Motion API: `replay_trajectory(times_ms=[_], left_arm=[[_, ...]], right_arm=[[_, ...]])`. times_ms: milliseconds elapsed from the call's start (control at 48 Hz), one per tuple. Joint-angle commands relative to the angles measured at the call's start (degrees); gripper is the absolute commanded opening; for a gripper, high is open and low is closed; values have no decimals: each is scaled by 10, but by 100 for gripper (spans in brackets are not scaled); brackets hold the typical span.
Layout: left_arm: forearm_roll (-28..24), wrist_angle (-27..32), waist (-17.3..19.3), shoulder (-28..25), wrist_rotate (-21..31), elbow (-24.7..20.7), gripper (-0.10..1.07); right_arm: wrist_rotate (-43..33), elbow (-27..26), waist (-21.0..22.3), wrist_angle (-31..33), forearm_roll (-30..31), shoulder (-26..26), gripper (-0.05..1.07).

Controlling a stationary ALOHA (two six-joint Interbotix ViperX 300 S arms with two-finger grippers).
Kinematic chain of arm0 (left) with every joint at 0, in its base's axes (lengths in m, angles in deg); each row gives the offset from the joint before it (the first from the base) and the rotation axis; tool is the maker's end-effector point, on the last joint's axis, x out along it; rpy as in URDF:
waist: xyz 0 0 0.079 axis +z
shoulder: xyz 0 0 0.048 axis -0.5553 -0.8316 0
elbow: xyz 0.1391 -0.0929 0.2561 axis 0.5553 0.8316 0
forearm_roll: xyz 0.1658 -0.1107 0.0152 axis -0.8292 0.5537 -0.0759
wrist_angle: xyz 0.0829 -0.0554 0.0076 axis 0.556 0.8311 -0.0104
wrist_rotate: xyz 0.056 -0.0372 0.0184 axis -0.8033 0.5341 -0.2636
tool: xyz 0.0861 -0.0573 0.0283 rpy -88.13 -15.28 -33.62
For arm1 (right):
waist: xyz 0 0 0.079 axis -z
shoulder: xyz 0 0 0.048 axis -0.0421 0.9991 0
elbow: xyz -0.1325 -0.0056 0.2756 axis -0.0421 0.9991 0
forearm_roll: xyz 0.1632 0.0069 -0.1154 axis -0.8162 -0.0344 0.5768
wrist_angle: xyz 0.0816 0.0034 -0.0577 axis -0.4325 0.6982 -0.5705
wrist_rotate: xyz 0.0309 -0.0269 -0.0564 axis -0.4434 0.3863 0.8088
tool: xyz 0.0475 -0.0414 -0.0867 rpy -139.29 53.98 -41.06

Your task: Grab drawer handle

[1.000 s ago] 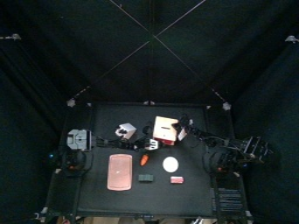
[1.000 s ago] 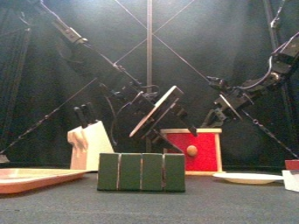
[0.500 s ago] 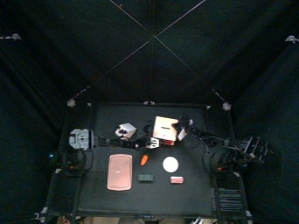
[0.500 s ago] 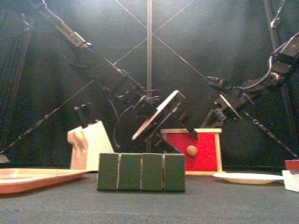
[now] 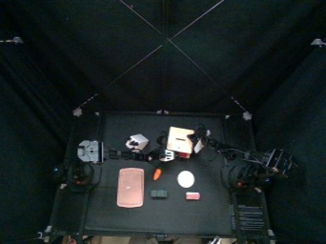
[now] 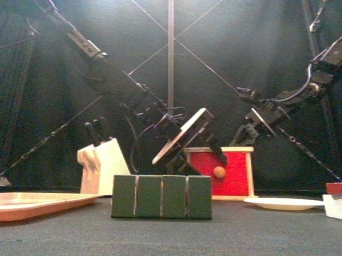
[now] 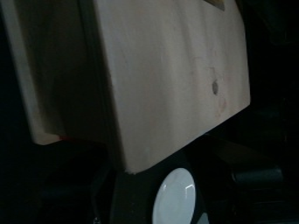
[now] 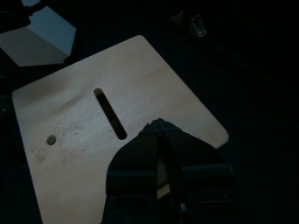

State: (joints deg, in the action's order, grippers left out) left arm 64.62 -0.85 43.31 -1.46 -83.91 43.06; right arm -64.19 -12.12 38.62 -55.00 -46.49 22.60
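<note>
The drawer (image 5: 182, 140) stands at the table's back middle, with a pale cream part and a red part. In the front view its red front (image 6: 230, 172) carries a round knob (image 6: 218, 171), and a pale plate on my left wrist leans tilted above it. My left gripper (image 6: 156, 126) hangs open by the drawer, which fills the left wrist view (image 7: 163, 79) between the jaws. My right gripper (image 8: 156, 129) is shut, its tip at the edge of the slotted panel (image 8: 105, 131); in the front view it hangs right of the drawer (image 6: 254, 126).
A pink tray (image 5: 130, 186) lies front left. A white plate (image 5: 186, 178), a dark green block (image 6: 162, 196), a small orange piece (image 5: 156, 175) and a small red piece (image 5: 193, 196) lie in front of the drawer. A pale lump (image 6: 102, 166) stands left of it.
The tilted wrist plate's upper edge has sunk a little in the front view. The arms have hardly moved.
</note>
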Motion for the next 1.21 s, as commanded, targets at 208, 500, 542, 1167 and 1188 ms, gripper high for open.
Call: replay_trajectory(times_ms=[208,500,542,1167,1188], left_arm=[[3,4,4,-1,-1,-32,86],[12,4,4,-6,-2,-31,67],[12,4,4,-7,-2,-30,62],[11,18,2,-3,-2,-27,48],[11,18,1,-3,-2,-28,48]], right_arm=[[0,-6,1,1,0,-4,1],[0,-6,1,2,1,-4,2],[0,-6,0,2,1,-4,2],[0,-7,-2,18,1,-4,2],[0,-7,-2,18,2,-4,2]])
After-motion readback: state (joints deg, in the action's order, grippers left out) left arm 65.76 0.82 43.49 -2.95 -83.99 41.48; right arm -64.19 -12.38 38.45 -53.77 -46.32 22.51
